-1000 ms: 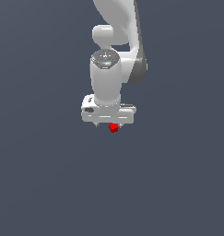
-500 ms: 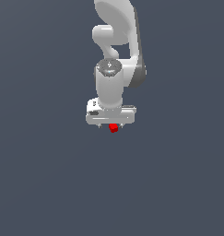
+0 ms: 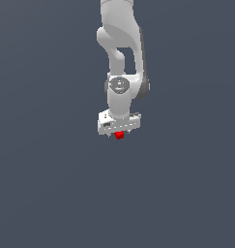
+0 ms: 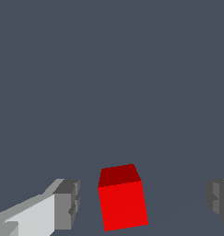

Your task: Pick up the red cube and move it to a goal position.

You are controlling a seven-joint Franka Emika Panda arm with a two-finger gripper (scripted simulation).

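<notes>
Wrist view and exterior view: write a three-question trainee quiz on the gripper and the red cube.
1. True or false: in the wrist view the fingers press against the red cube.
2. Where is the red cube relative to the gripper?
A. outside both fingers
B. between the fingers, with a gap on each side
C. out of sight
3. Fill in: in the exterior view the red cube shows just below the white ____ of the arm.

Key: 1 false, since grey floor shows on both sides of the cube; 2 B; 3 gripper.
</notes>
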